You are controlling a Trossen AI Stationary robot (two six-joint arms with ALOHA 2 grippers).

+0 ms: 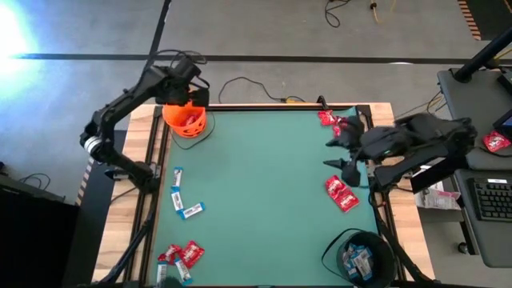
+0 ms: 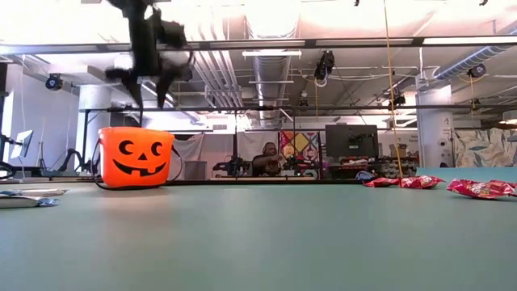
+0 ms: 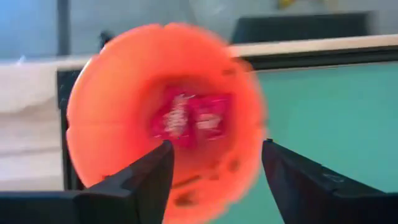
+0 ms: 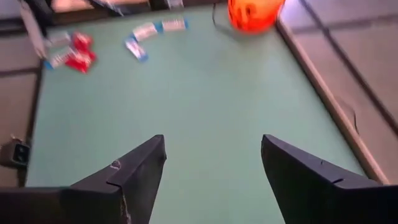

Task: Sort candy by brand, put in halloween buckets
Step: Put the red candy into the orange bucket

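Observation:
The orange jack-o'-lantern bucket [image 1: 186,120] stands at the table's far left corner; it also shows in the low view [image 2: 136,158]. My left gripper [image 3: 214,168] hovers open right above the bucket's mouth [image 2: 149,85], holding nothing. Two red packets [image 3: 193,118] lie on the bucket's floor. My right gripper [image 4: 211,168] is open and empty over the table's right side [image 1: 340,158], just beyond a red packet [image 1: 342,193]. The black bucket [image 1: 364,256] stands at the near right corner with blue-and-white bars inside.
More red packets [image 1: 334,122] lie at the far right corner. Blue-and-white bars [image 1: 182,198] lie along the left edge, and a mixed pile [image 1: 180,256] sits at the near left corner. A cable [image 1: 248,84] runs behind the far edge. A keyboard [image 1: 488,196] is off the table's right side.

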